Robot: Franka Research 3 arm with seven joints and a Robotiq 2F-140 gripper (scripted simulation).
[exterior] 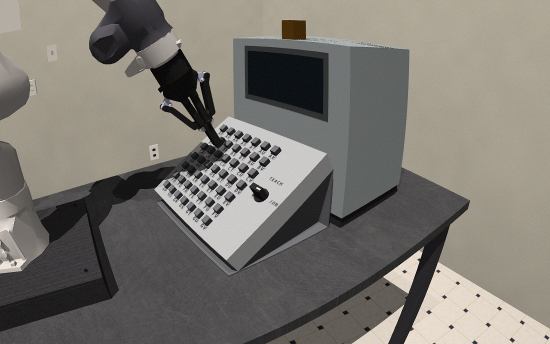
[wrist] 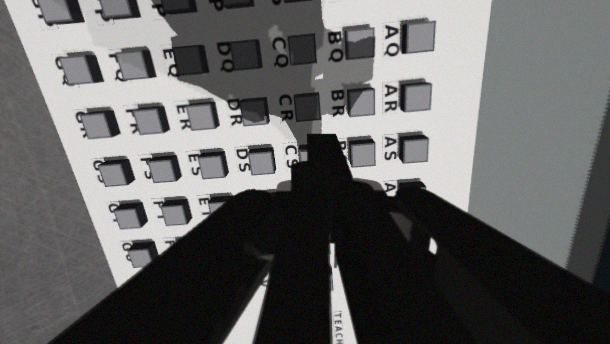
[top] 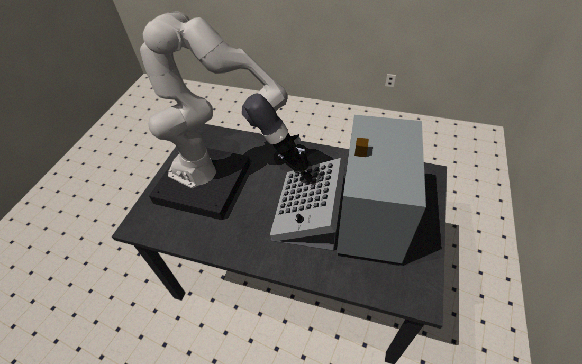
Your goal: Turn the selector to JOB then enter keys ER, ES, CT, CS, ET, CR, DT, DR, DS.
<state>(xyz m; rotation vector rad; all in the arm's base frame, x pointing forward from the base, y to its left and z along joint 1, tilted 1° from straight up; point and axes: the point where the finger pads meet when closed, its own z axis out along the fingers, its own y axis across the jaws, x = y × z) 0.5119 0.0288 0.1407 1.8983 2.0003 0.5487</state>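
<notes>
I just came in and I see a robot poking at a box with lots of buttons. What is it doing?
The robot arm's gripper is shut with nothing in it, using its closed fingertips like one finger. It is pointing down at the sloped keypad in front of the grey machine, near the CS key in the upper rows. The black selector knob sits between TEACH and JOB, pointing more toward TEACH. No key looks lit.
</notes>
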